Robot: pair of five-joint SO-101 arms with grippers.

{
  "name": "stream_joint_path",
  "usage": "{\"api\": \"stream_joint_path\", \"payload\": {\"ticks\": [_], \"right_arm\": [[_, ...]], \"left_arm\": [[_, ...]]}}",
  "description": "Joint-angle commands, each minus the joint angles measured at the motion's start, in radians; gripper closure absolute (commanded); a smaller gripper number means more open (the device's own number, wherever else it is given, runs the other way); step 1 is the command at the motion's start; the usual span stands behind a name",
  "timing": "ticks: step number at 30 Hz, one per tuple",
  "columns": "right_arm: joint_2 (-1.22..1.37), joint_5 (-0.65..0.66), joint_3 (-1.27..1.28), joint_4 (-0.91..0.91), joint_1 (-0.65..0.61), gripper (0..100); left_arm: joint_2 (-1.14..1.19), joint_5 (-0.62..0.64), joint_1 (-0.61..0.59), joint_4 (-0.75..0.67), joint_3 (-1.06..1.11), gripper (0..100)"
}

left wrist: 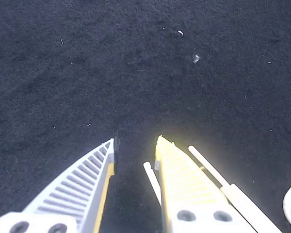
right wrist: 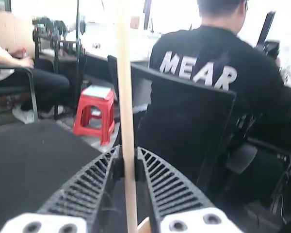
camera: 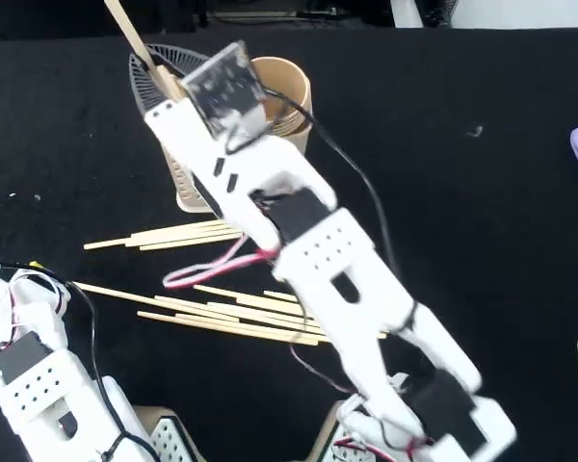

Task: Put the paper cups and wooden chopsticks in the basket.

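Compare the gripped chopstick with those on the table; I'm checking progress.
The gripped chopstick, clamped in the right arm's jaws by the basket, is raised off the table; the loose chopsticks lie flat on it. The first is single; the others form two bunches. All are pale wood.

r gripper on chopstick

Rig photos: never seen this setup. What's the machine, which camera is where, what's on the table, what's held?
Two small white robot arms at a black table. The high view looks down from a fixed camera; each wrist view rides on one arm, looking along its gripper. The right gripper is shut on one wooden chopstick, up by the basket; a paper cup sits next to it, partly hidden by the arm. More chopsticks lie loose on the table. The left gripper is open over bare table, holding nothing.
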Motion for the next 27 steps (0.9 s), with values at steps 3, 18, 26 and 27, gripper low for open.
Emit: {"api": "stream_joint_path", "payload": {"ticks": [3, 18, 26, 27], "right_arm": [[0.124, -0.005, -0.108, -0.029, 0.064, 98.8], [0.128, -0.006, -0.004, 0.078, 0.091, 90.7], [0.056, -0.002, -0.035, 0.149, 0.098, 89.9], [0.022, -0.002, -0.038, 0.184, 0.097, 89.9]], "left_arm": [[-0.017, 0.008, -0.004, -0.014, -0.030, 85], [-0.017, 0.008, -0.005, -0.014, -0.031, 85], [-0.017, 0.008, -0.005, -0.014, -0.031, 85], [-0.017, 0.008, -0.005, -0.014, -0.031, 85]]}}
